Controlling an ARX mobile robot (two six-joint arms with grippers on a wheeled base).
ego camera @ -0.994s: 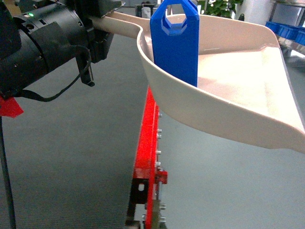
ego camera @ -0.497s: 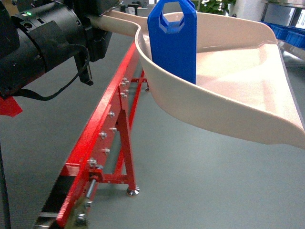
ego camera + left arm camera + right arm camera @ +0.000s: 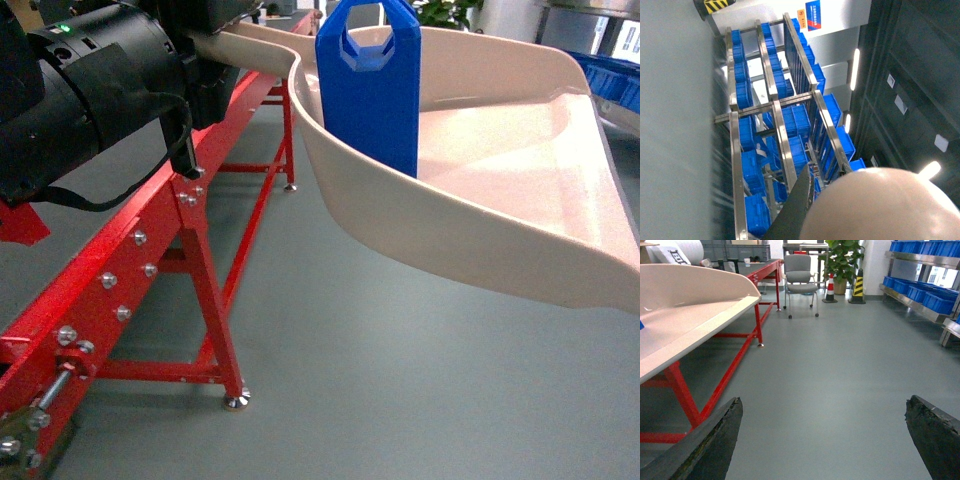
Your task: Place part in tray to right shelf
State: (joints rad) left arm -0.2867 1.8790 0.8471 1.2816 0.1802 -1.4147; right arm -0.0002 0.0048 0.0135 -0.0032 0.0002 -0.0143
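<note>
Grey floor w/ red bench (image 3: pixel 190 250) passing: left gripper (image 3: pixel 205 50) clamped on tray (image 3: pixel 480 230) handle, right gripper (image 3: pixel 822 440) fingers apart, empty—keep tray level so upright part (image 3: pixel 370 95) doesn't tip.

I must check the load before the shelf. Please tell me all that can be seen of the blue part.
The part is a bright blue plastic block, flat-faced, with slanted top corners and a faceted handle hole near the top. It stands upright inside the tray, close to the tray's rear left wall, where the handle begins. Its foot is hidden behind the rim. No hand touches it; only the tray carries it.
</note>
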